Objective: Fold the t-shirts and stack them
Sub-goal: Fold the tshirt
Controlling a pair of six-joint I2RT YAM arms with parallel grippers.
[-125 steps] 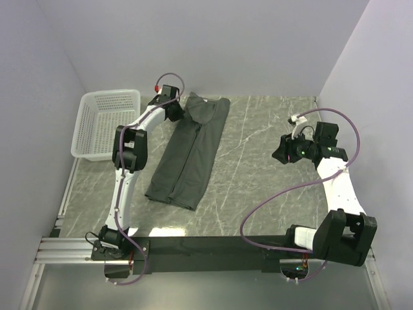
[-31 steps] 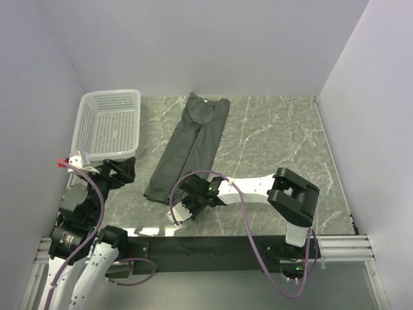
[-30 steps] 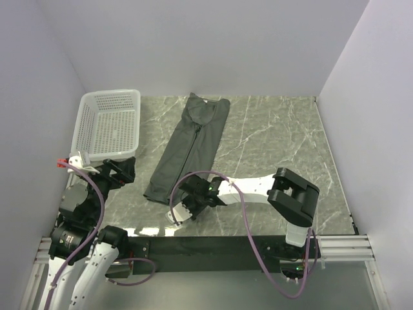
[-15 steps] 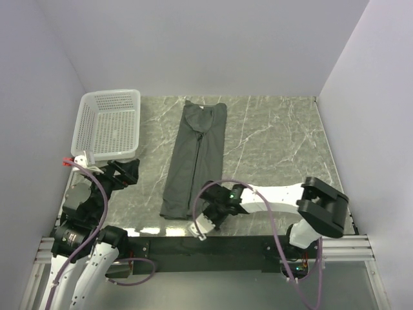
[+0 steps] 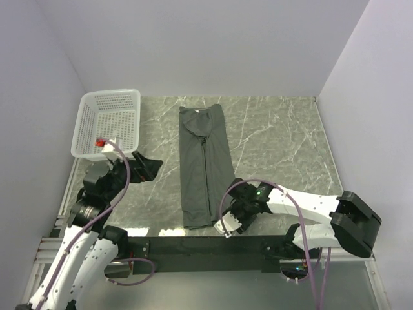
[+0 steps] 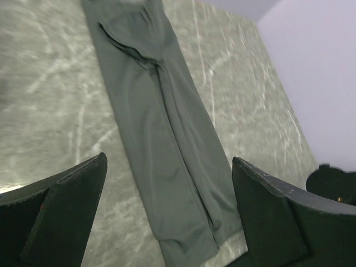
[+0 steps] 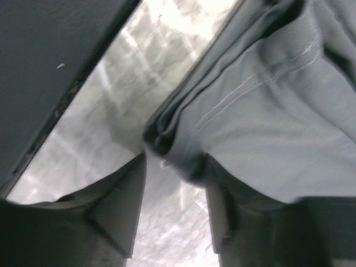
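Observation:
One dark grey t-shirt [image 5: 203,165] lies on the marble table, folded lengthwise into a long narrow strip with its collar at the far end. My right gripper [image 5: 222,223] sits low at the strip's near right corner. In the right wrist view its jaws [image 7: 173,172] stand apart with bare table between them, and the shirt's hem [image 7: 267,89] rests just ahead, partly over the right finger. My left gripper [image 5: 150,166] hovers left of the shirt, wide open and empty; its wrist view looks down on the shirt [image 6: 161,144] between the fingers [image 6: 67,206].
A white mesh basket [image 5: 110,93] stands at the far left corner. The black front rail [image 5: 193,245] runs close by the right gripper, on its near side. Grey walls close in the table on three sides.
The right gripper dragged the shirt's near end rightwards, turning the slanted strip straight, then opened its jaws. The left arm swung in from the left edge towards the shirt.

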